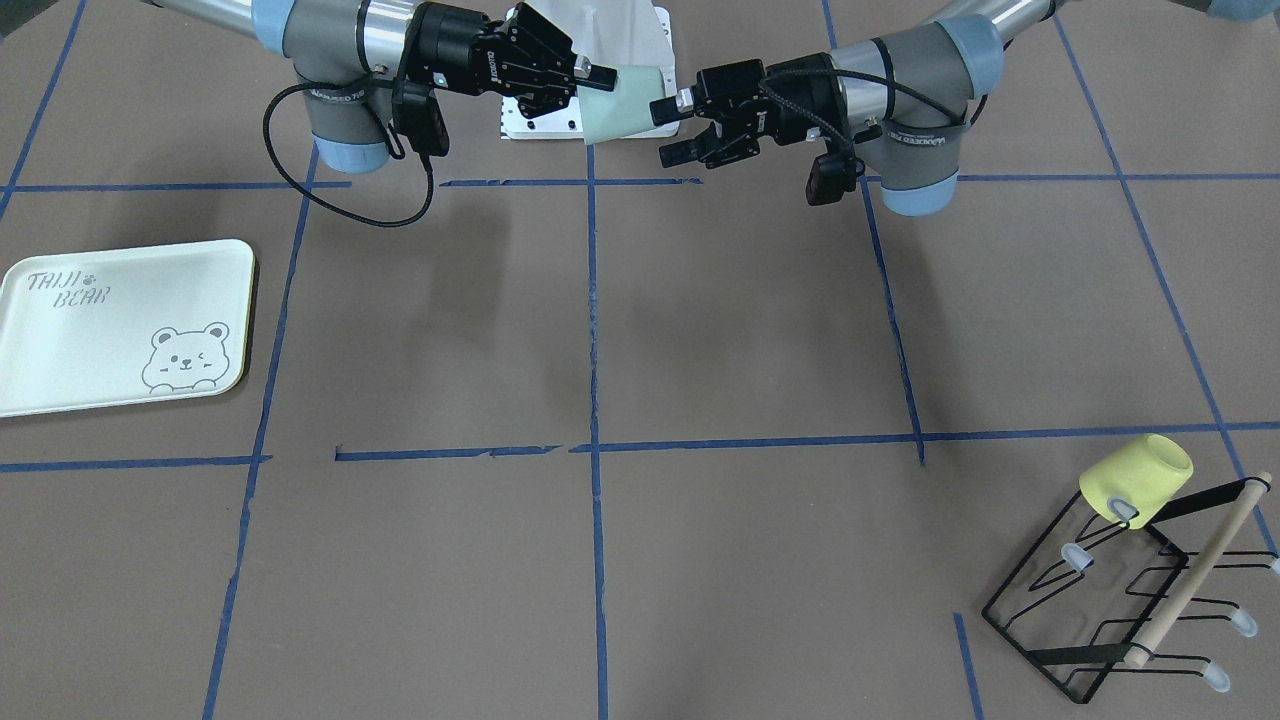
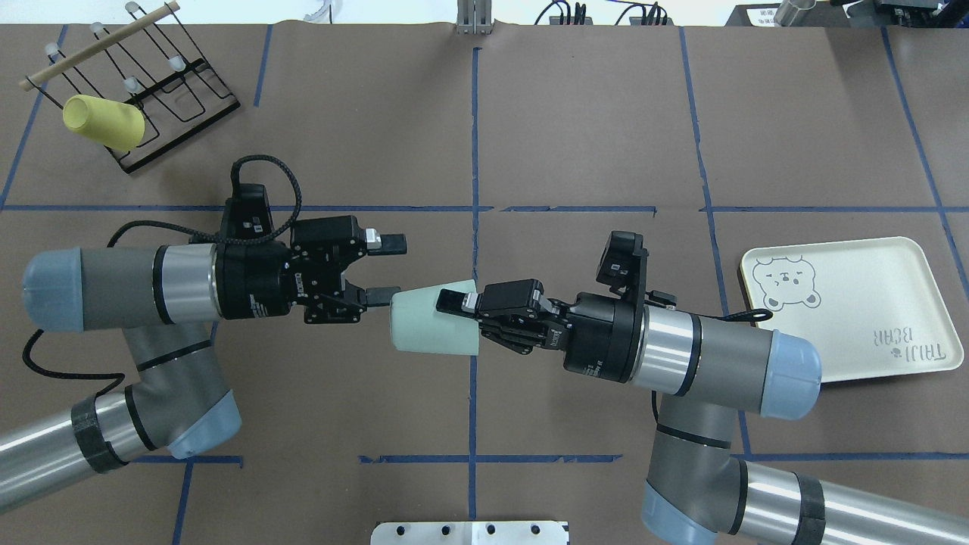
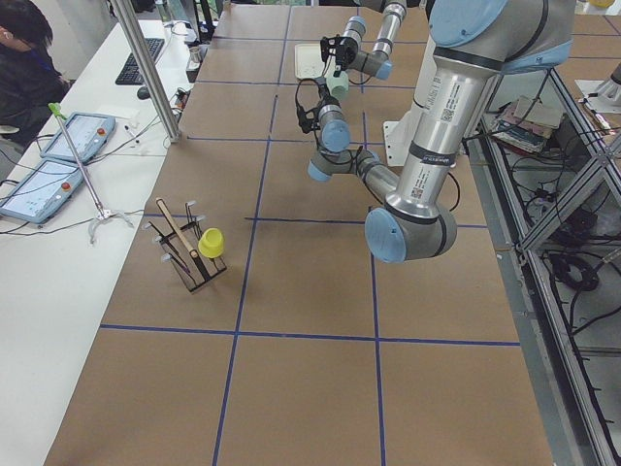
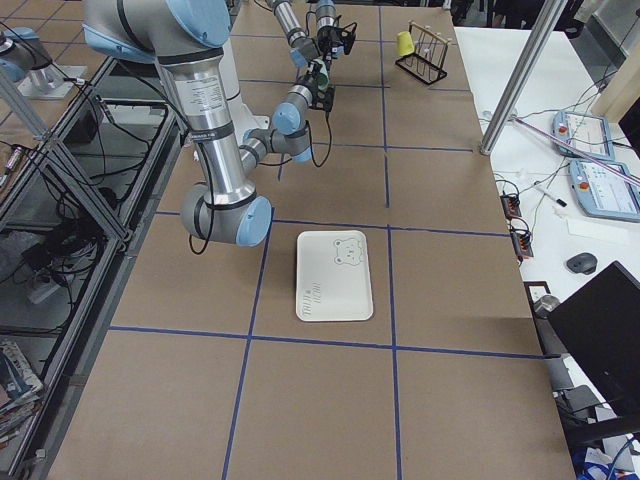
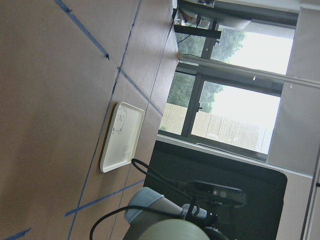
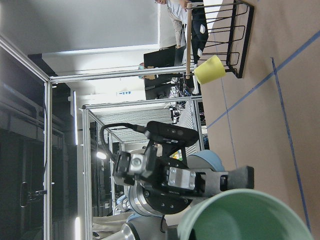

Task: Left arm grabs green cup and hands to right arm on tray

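The green cup point(image 2: 431, 322) lies on its side in the air over the table's middle, base towards the left arm. My right gripper point(image 2: 448, 306) is shut on its rim, one finger on the outside wall. In the front view the right gripper point(image 1: 600, 85) holds the cup point(image 1: 625, 105) from the view's left. My left gripper point(image 2: 395, 269) is open, its fingers spread at the cup's base, the lower fingertip close to or touching it. It also shows open in the front view point(image 1: 663, 132). The tray point(image 2: 855, 303) lies flat and bare on the right.
A pale yellow cup point(image 2: 102, 121) hangs on a black wire rack point(image 2: 174, 83) at the far left corner. The tray also shows in the front view point(image 1: 100, 340). A white mounting plate point(image 2: 469, 532) sits at the robot's base. Blue tape lines cross the brown table.
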Robot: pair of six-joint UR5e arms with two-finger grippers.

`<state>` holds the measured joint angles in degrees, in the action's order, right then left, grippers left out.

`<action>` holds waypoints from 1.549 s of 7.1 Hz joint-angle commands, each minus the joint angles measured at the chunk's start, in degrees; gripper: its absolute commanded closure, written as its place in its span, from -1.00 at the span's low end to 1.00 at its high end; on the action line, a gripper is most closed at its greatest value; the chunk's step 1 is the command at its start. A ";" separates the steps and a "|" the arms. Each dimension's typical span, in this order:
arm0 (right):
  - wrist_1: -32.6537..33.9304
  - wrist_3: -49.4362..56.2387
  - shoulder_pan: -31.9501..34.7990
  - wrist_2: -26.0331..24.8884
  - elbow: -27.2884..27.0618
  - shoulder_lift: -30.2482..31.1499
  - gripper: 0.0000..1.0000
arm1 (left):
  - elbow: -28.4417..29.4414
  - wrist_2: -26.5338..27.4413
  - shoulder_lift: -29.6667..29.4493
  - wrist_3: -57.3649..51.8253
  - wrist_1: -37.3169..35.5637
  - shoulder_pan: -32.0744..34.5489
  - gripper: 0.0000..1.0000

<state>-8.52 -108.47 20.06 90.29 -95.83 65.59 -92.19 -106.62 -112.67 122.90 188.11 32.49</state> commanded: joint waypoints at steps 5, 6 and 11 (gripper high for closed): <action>61.08 19.72 15.43 18.95 -6.52 -0.29 1.00 | -2.88 -0.78 -0.01 -33.87 -57.72 8.11 -1.00; 79.35 28.75 15.79 18.87 -11.52 -0.37 1.00 | -7.08 -0.70 1.38 -44.14 -70.99 8.47 -1.00; 107.75 70.33 29.10 24.19 -23.17 9.77 1.00 | -21.27 -11.53 21.55 -94.22 -96.71 25.01 -1.00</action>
<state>98.24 -48.55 43.56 110.85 -118.23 70.41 -112.73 -111.69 -98.20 41.48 91.77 50.37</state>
